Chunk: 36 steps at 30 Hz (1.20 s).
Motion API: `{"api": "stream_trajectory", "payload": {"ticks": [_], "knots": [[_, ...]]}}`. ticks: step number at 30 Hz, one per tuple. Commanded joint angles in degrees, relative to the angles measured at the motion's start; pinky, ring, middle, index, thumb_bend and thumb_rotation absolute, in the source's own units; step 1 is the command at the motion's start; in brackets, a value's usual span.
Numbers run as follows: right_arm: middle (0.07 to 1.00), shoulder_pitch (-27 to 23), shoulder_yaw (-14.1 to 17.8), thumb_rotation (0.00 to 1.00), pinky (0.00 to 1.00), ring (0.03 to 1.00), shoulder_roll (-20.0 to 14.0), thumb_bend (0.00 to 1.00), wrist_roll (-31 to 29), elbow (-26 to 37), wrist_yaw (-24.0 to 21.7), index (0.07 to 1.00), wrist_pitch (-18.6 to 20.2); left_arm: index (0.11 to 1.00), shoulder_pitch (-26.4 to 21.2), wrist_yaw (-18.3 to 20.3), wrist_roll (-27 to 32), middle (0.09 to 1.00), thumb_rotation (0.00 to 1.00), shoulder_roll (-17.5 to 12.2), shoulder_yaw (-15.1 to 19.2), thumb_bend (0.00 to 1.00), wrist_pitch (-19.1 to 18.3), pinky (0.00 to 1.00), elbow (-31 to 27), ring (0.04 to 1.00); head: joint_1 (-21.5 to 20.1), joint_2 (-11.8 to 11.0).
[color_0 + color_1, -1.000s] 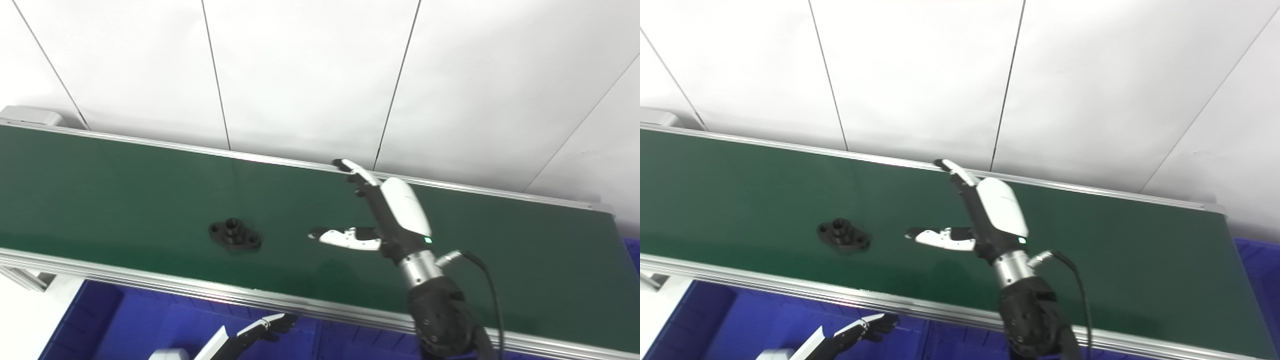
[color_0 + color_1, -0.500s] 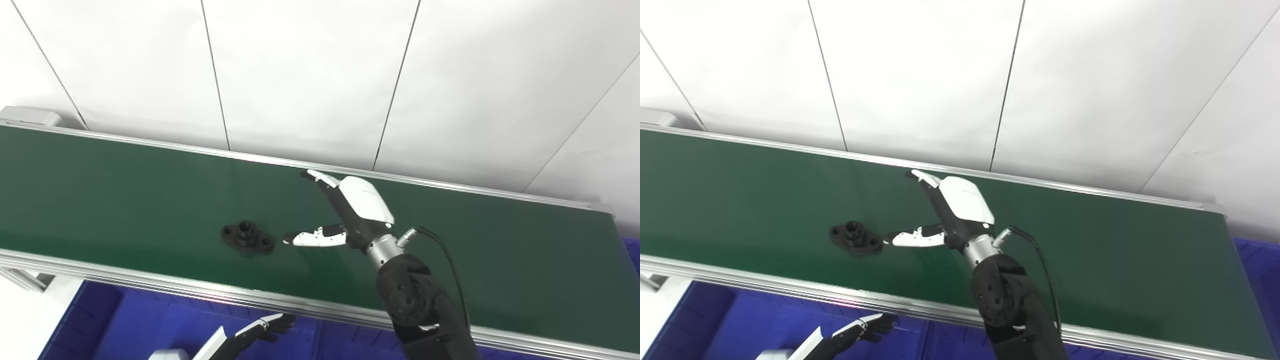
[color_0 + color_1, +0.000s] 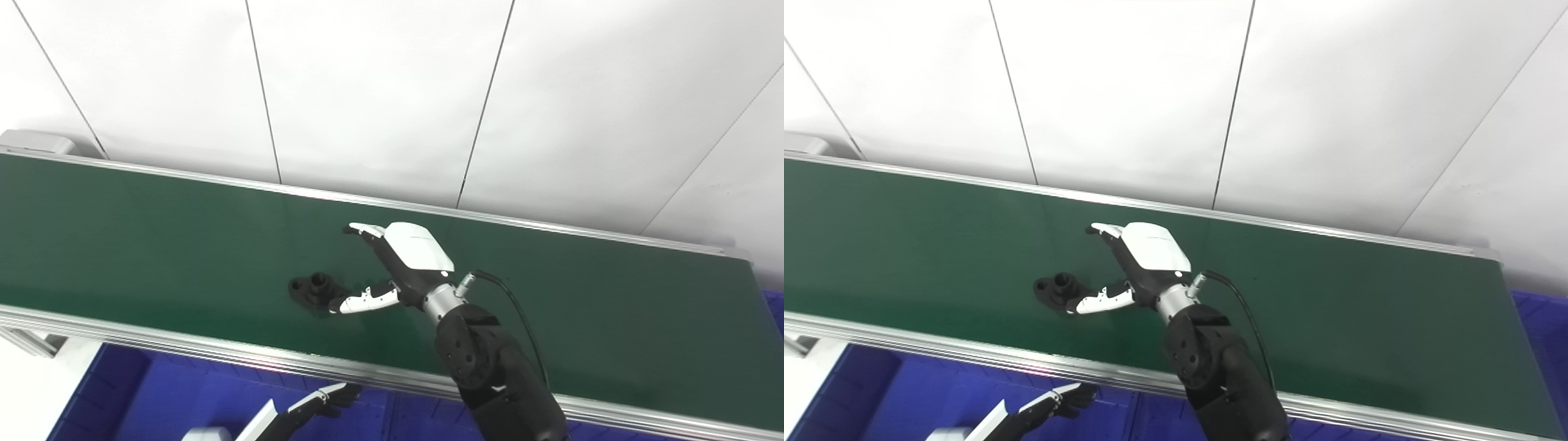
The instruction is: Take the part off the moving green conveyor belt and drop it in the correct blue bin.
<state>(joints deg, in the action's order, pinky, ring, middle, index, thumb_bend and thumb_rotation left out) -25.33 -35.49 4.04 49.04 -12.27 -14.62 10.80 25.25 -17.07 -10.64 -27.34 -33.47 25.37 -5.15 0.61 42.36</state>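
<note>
A black flanged part (image 3: 313, 288) with a raised round boss lies on the green conveyor belt (image 3: 153, 239), left of centre. My right hand (image 3: 392, 269) is open over the belt, just right of the part. Its thumb tip (image 3: 343, 304) is at the part's near right end, and its fingers (image 3: 361, 230) reach out beyond the part. The part also shows in the right eye view (image 3: 1058, 290). My left hand (image 3: 318, 401) sits low at the bottom edge, below the belt and over the blue bin, its fingers apart and empty.
The belt's aluminium front rail (image 3: 184, 349) runs along its near edge. Blue bins (image 3: 171, 398) lie below it, with another blue corner at the far right (image 3: 1543, 331). A white panelled wall (image 3: 380, 92) stands behind the belt.
The part has travelled right along the belt. My right hand has swung left and lowered, so its thumb now reaches the part. The left hand has not moved.
</note>
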Motion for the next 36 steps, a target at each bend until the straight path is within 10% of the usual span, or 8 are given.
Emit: {"api": "stream_trajectory", "payload": {"ticks": [1, 25, 33, 36], "knots": [[0.877, -2.61, -0.52, 0.45, 0.83, 0.859, 1.64, 0.84, 0.78, 0.54, 0.83, 0.874, 0.42, 0.853, 0.55, -0.35, -0.19, 0.846, 0.65, -0.72, 0.27, 0.77, 1.55, 0.77, -1.74, 0.823, -0.12, -0.03], [0.842, -2.43, -6.18, 0.28, 0.79, 0.819, -1.26, 0.85, 4.03, -11.04, 3.14, 0.853, -1.43, 0.863, 0.96, 0.20, 0.09, 0.858, 0.67, -0.53, 0.57, 0.76, 1.56, 0.79, -2.58, 0.840, -0.01, 1.26], [0.731, -1.04, -7.25, 0.22, 0.57, 0.674, -3.89, 0.77, 4.35, -10.26, 2.69, 0.780, -0.92, 0.873, 1.04, 0.67, -0.23, 0.865, 0.67, 0.02, 0.59, 0.74, 1.56, 0.80, -3.17, 0.847, 0.24, 2.04], [0.503, -0.35, -7.55, 0.04, 0.34, 0.427, -4.58, 0.55, 4.45, -9.69, 3.18, 0.546, -1.44, 0.871, 1.23, 1.10, 0.15, 0.868, 0.66, 0.32, 0.83, 0.74, 1.55, 0.81, -3.46, 0.849, 0.50, 2.41]]}}
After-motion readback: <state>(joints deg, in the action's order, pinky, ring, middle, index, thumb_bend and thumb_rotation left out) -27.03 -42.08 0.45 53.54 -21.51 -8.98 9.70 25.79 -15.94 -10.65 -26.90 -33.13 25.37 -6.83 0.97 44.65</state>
